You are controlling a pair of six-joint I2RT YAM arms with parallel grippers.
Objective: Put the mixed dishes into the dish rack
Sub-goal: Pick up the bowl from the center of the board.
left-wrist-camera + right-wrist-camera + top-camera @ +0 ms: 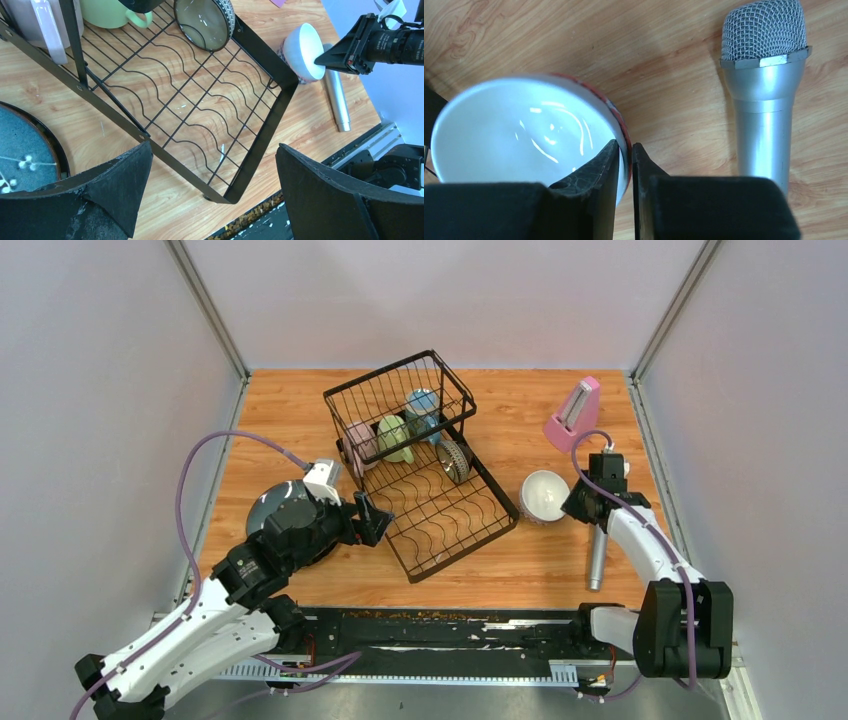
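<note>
Here the right arm reaches forward and low, the right gripper (625,150) pinched tight on the white bowl's (524,135) rim, just right of the dish rack (495,480). The left gripper (375,518) hovers wide open and empty at the rack's near-left edge, beside the dark plate (275,505).

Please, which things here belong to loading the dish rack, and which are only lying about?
Belong to the job: dish rack, pink mug, green mug, blue mug, dark bowl, white bowl pinched by the right tool, speckled plate.
Lying about: pink metronome, silver microphone.
</note>
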